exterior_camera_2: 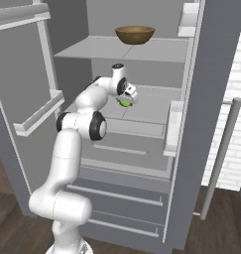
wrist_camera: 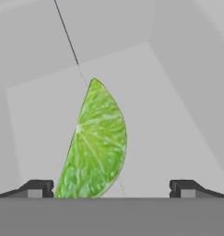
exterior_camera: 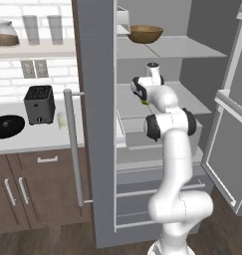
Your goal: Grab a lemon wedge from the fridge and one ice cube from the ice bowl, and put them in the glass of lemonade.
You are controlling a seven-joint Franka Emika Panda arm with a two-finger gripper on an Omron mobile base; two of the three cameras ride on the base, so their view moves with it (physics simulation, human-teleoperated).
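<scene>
Gripper point(wrist_camera: 111, 188) inside open fridge point(exterior_camera_2: 142, 54), jaws wide, holding nothing; wedge point(wrist_camera: 94, 146) on middle shelf between fingers, nearer the left one. Uneven closing could knock it sideways and miss

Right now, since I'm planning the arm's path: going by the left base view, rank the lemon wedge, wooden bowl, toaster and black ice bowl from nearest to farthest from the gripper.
1. Lemon wedge, right at the gripper, inside the fridge.
2. Wooden bowl, on the fridge shelf above.
3. Toaster, on the counter to the left.
4. Ice bowl, farther left on the counter.
</scene>
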